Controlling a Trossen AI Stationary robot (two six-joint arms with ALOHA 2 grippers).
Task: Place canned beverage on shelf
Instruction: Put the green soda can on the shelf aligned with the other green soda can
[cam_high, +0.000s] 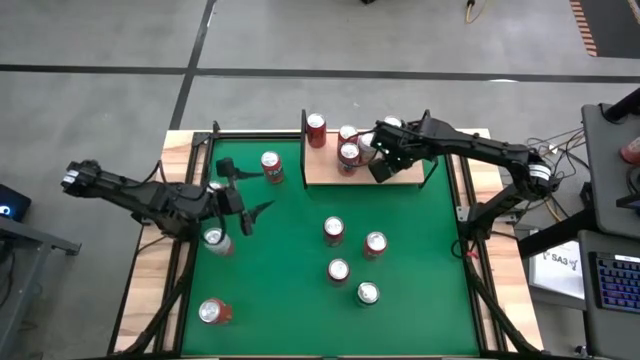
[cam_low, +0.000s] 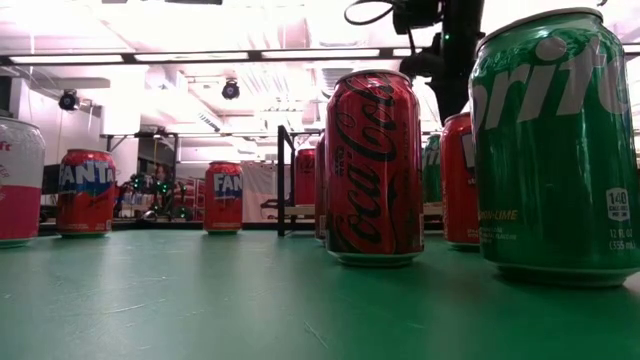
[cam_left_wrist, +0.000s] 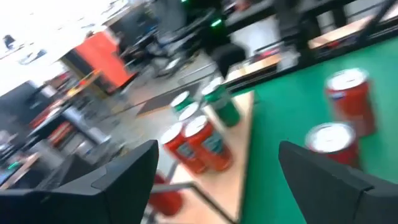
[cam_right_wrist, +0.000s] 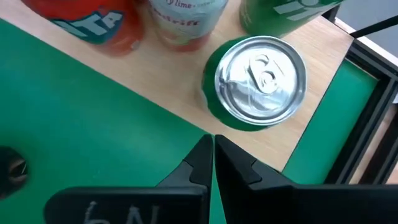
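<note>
The right claw (cam_right_wrist: 213, 158) hangs over the front edge of the shelf (cam_right_wrist: 155, 81), its two fingers pressed tight together with nothing between them. Just beyond its tips a green can (cam_right_wrist: 258, 84) stands upright on the tan board, its silver top and pull tab facing up, apart from the fingers. Farther along the board stand an orange can (cam_right_wrist: 93, 18), a pale can (cam_right_wrist: 186, 18) and another green can (cam_right_wrist: 286, 12), all cut off at the picture's edge. From above, the shelf (cam_high: 325, 172) lies at the far side of the green table (cam_high: 290, 250), with a red can (cam_high: 316, 130) at its left end and more cans bunched beside the right arm's wrist. The left claw (cam_high: 240, 200) hovers over the table's left part, its fingers spread wide and empty, between a red can (cam_high: 271, 166) and a silver-topped can (cam_high: 215, 240). Four more cans stand loose in the middle of the table and one near the front left corner (cam_high: 213, 312). The left wrist camera, blurred, looks between its own spread fingers (cam_left_wrist: 124, 174) toward the cans on the shelf and two red cans on the green. The table-level view shows labels most clearly: a red cola can (cam_low: 375, 165) and a green lemon-lime can (cam_low: 555, 145) close to the lens.
</note>
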